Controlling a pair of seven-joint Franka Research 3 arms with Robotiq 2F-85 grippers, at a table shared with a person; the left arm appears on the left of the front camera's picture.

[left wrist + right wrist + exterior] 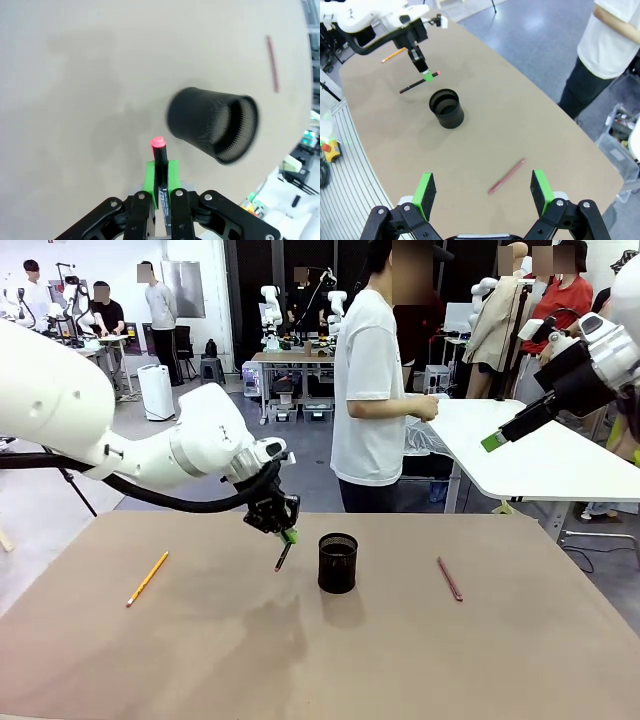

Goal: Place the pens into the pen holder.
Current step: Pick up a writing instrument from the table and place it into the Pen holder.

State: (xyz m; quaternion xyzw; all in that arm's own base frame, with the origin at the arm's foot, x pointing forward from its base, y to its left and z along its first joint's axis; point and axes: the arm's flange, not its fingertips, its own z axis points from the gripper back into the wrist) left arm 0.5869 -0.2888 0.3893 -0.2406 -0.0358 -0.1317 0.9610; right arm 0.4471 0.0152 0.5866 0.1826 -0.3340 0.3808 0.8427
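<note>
At the far left of the table (90, 660) the yellow pencil (147, 578) lies alone, well apart from everything else. Right of it, the left gripper (287, 536) is clamped on the black pen (283, 557). The pen hangs slanted, with its red end pointing toward the wrist camera. Its lower end is clear of the table. Just beside it to the right stands the pen holder (338, 562), upright and apparently empty.

To do this step well, I would raise the pen above the rim, bring it nearer to upright over the mouth, and lower one end well inside before letting go. The cup looks light, so a knock on the rim could tip it.

Farther right lies the reddish-brown pen (450, 579). The right gripper (495, 440) hangs high above it with its jaws apart and nothing in them.
</note>
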